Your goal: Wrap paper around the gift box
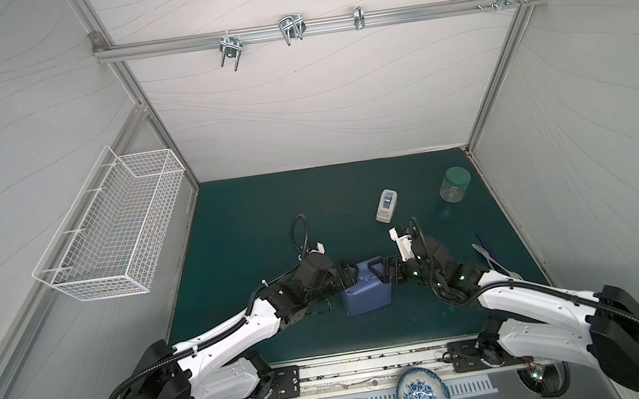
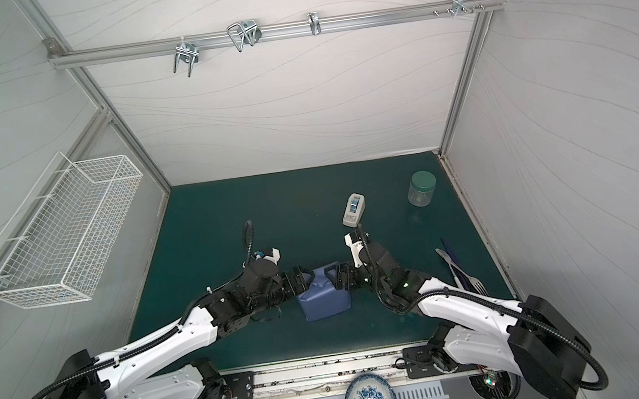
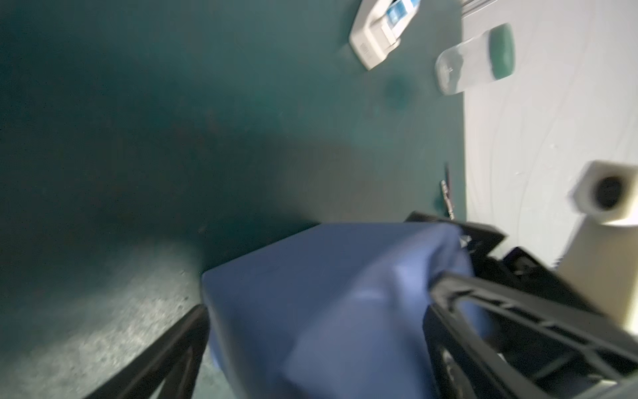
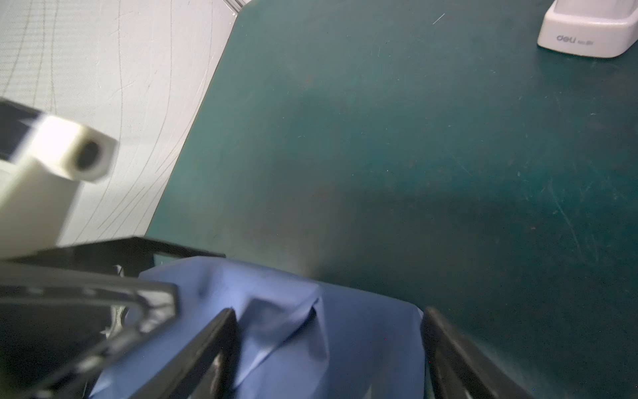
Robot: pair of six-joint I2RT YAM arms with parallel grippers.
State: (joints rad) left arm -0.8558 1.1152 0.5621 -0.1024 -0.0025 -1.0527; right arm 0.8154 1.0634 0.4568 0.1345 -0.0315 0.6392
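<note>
**Wrapped box sits between two spread grippers**

We see the paper [image 1: 366,299] covering the box on every side in view, so the box itself is hidden under it. The wrapped box rests on the mat [image 1: 250,226], near the front middle in both top views. The paper is creased where the grippers meet it.

The left gripper [image 1: 354,273] meets the box at its far upper left edge. The right gripper [image 1: 380,271] meets it at its far upper right edge. They face one another across the top, close together, with a narrow strip of paper between them.

In the left wrist view, the left gripper's jaws are spread wide and the end of the box lies between them. One finger [image 3: 186,345] is just beside the paper's edge, and the other crosses its opposite side. We read this hand as open, not clamped.

In the right wrist view, the right gripper's jaws also stand wide. Creased paper fills the gap between its fingers [image 4: 221,338]. We cannot tell whether they clamp the paper or only straddle it.

The dispenser [image 1: 387,205] and the jar [image 1: 454,184] stand farther back, well apart from the box.
</note>
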